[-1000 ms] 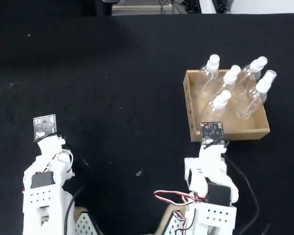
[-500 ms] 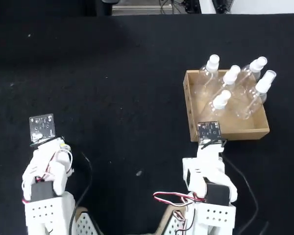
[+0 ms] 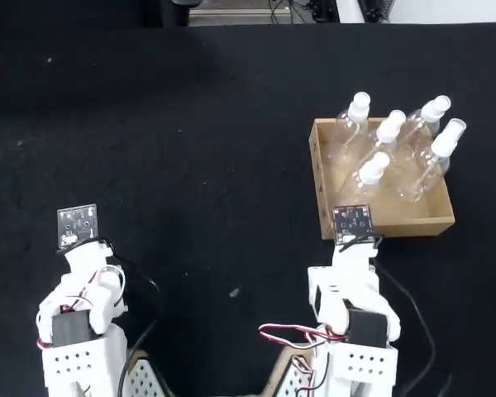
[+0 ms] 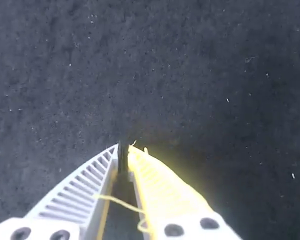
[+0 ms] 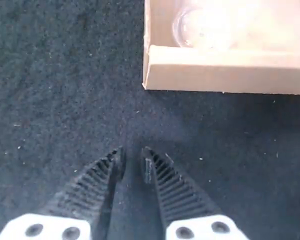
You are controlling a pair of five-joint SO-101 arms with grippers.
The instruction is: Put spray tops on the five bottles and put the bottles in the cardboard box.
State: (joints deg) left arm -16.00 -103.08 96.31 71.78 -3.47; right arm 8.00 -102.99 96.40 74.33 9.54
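Note:
The cardboard box (image 3: 319, 178) stands at the right of the black table. Several clear bottles (image 3: 379, 169) with white spray tops (image 3: 391, 126) stand inside it, close together. My right arm (image 3: 352, 273) sits just in front of the box's near left corner. The right gripper (image 5: 133, 162) hangs over bare cloth, open by a narrow gap, with nothing between its fingers. Beyond it are the box wall (image 5: 225, 75) and the base of a bottle (image 5: 202, 25). My left arm (image 3: 83, 277) is folded back at the near left. Its gripper (image 4: 124, 154) is shut and empty over the cloth.
Black cloth (image 3: 190, 132) covers the whole table, with open room in the middle and on the left. A small pale speck (image 3: 234, 292) lies between the two arm bases. Cables (image 3: 285, 332) trail by the right arm's base.
The left arm has drawn back a little toward its base and shifted slightly. The right arm, the box and the bottles have stayed put.

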